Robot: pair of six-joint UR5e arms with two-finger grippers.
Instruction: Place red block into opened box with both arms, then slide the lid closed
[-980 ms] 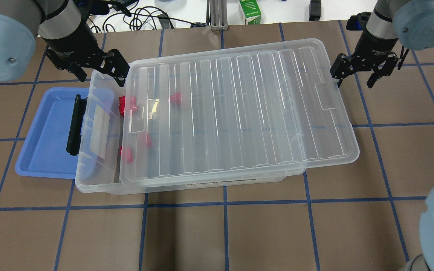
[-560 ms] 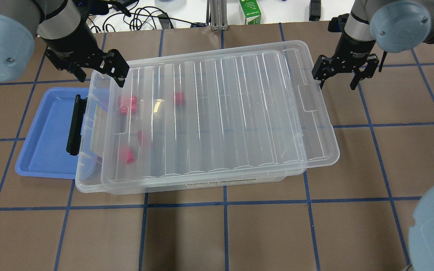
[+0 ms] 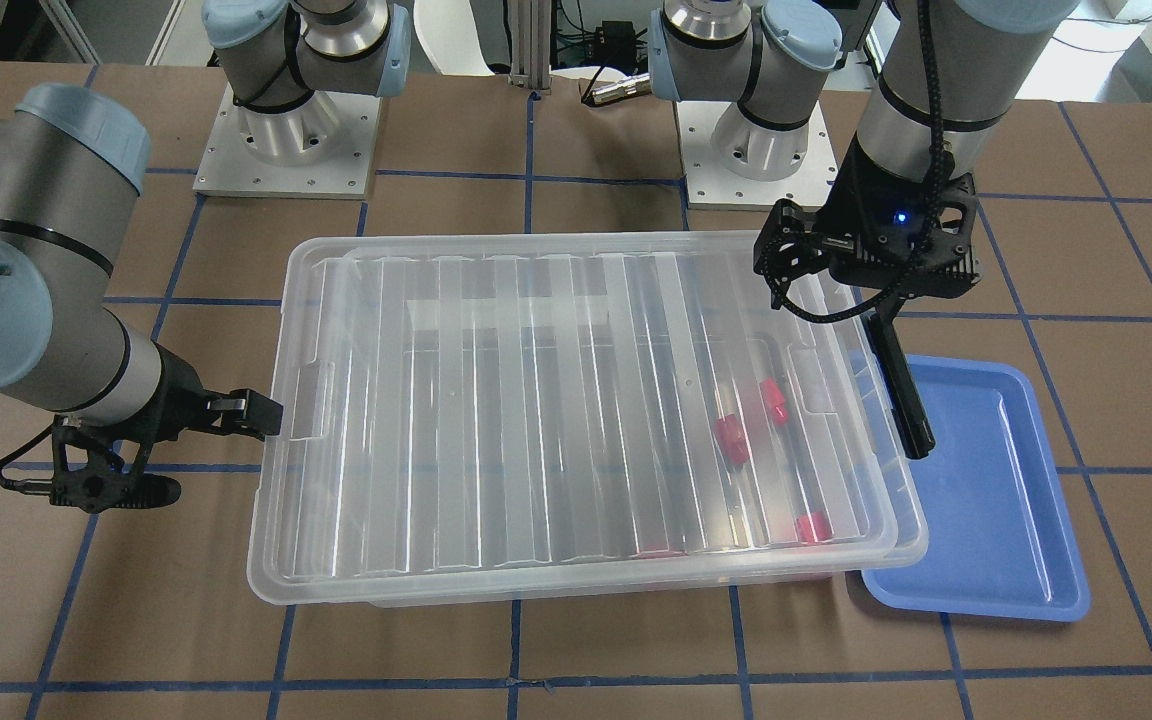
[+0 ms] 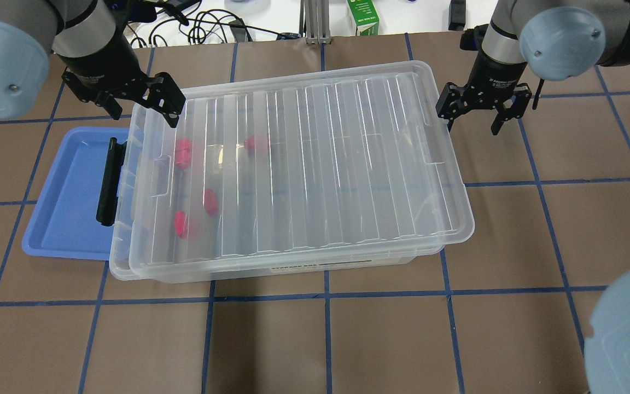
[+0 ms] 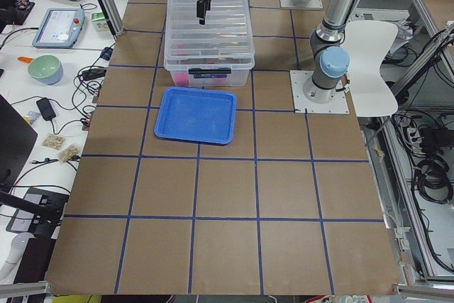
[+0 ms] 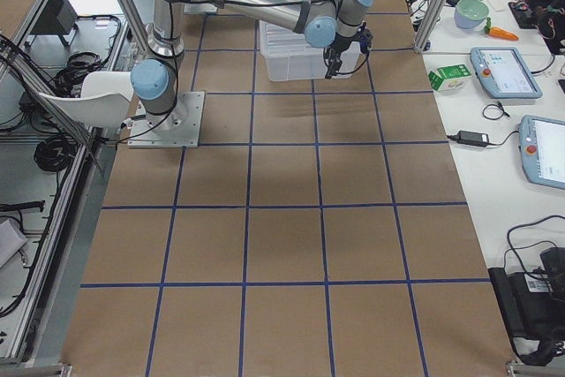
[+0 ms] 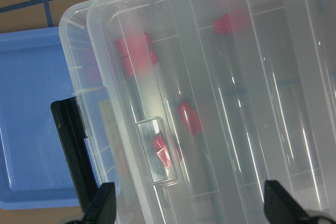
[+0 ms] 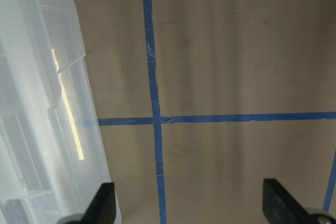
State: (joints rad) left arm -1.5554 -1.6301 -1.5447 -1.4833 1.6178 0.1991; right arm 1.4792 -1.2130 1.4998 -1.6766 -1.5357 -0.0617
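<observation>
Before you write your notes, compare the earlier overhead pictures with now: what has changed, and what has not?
The large ribbed clear plastic lid slid toward the robot's left and now nearly covers the clear plastic box. The right gripper, fingers open, followed at its end; nothing was gripped. The left gripper, box, blue plastic tray and four small red blocks stayed put.
</observation>
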